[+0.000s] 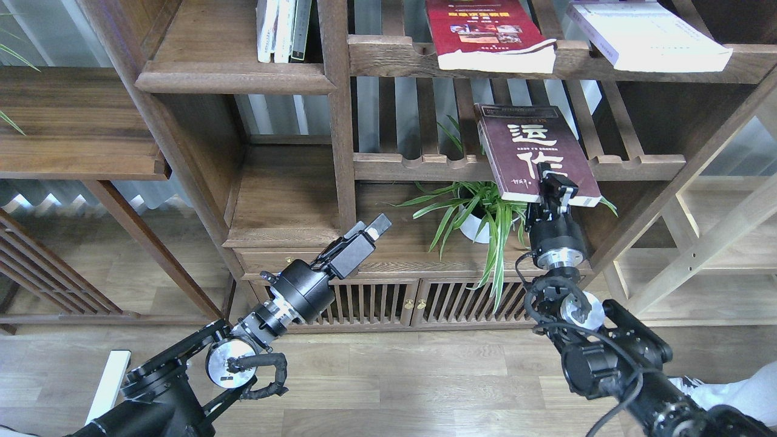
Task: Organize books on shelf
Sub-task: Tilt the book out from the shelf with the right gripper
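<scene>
Maroon book [534,152] sits pinched at its near edge by my right gripper [555,188]; my left gripper [371,229] hangs pressed together, holding nothing.

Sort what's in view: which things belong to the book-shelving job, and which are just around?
Job: maroon book, clamped at its near edge by the right gripper; red book; white book; slatted rack; solid shelf board.
Around: potted plant; upright books; left gripper, idle.

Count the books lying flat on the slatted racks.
3: the red book and the white book on the upper rack, and the maroon book on the lower rack, gripped by the right gripper. Others may be out of view.
</scene>
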{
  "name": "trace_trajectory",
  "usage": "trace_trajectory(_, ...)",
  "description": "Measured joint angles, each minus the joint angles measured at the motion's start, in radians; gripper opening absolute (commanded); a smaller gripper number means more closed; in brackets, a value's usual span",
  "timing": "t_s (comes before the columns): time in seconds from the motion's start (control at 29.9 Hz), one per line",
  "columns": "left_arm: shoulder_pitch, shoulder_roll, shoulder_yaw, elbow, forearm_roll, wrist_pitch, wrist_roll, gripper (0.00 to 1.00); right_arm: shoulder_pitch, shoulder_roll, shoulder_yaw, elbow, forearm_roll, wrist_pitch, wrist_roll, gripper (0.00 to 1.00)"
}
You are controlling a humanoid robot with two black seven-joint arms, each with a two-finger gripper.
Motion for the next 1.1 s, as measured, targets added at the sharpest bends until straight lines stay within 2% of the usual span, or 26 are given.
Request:
trace_trajectory(0.4,0.0,0.003,0.002,0.001,0.001,0.0,0.0,0.99,-0.128,-0.036,-0.011,0.167,-0.055,0.002,0.0,0.05)
trace_trajectory(0.6,0.004,-0.008,0.002,0.025,0.0,0.0,-0.01,0.99,-0.16,-0.037,-0.014,0.201,-0.083,0.002,0.001,0.06)
trace_trajectory(1.1,-0.008,-0.017,0.0,0.058,0.0,0.0,-0.001,0.99,-0.232,-0.088,-0.018,0.325,-0.102,0.002,-0.001,0.06)
